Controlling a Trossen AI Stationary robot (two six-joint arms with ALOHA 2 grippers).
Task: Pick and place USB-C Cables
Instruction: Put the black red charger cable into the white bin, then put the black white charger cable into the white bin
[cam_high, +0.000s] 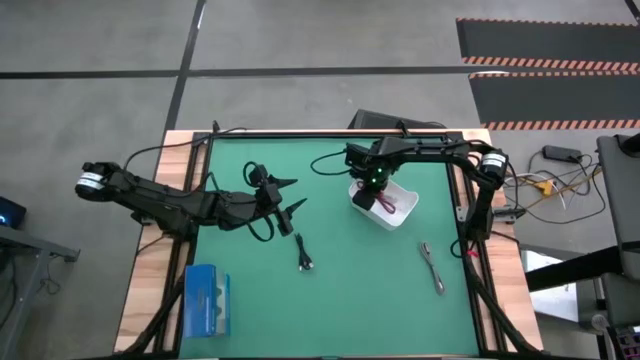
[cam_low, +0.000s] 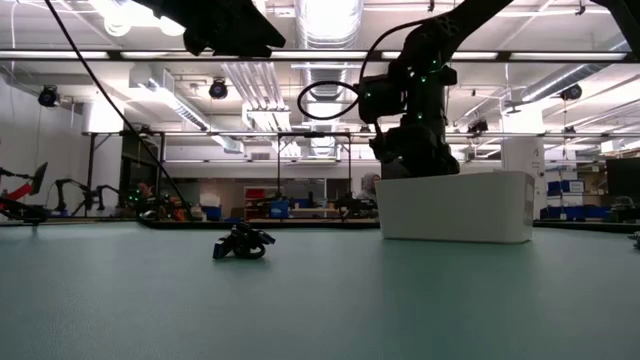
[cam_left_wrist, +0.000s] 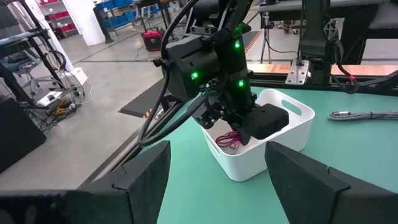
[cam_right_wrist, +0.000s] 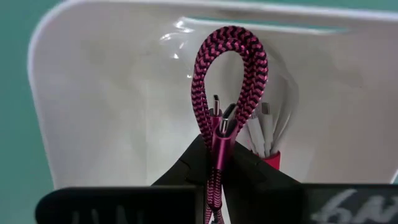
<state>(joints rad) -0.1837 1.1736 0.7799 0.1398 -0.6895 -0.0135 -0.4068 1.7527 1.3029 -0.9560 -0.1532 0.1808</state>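
Right wrist view showed the right hand (cam_right_wrist: 217, 165) clamped on the magenta-red cable (cam_right_wrist: 229, 81), its braided loop hanging over the inside of the white bin (cam_right_wrist: 112, 106). A white cable with a pink tie (cam_right_wrist: 268, 134) already lay in the bin, just beside the held one. From above, the right hand (cam_high: 372, 185) was over the bin's (cam_high: 405, 210) left end, so the step in hand was judged to be the release.

To do it well, the hand should be well inside the rim before the fingers part, so that the stiff loop cannot spring out or catch on the wall. It should then lift straight up, as the braid may drag on a finger pad.

Two cables remained on the table (cam_high: 380, 300): the black cable (cam_high: 305, 255) near the middle and the grey cable (cam_high: 432, 268) towards the right edge. The left hand (cam_high: 285, 200) waited left of centre with its fingers apart, holding nothing, the black cable near it. A blue box (cam_high: 207, 300) lay at the table's left corner, well apart.
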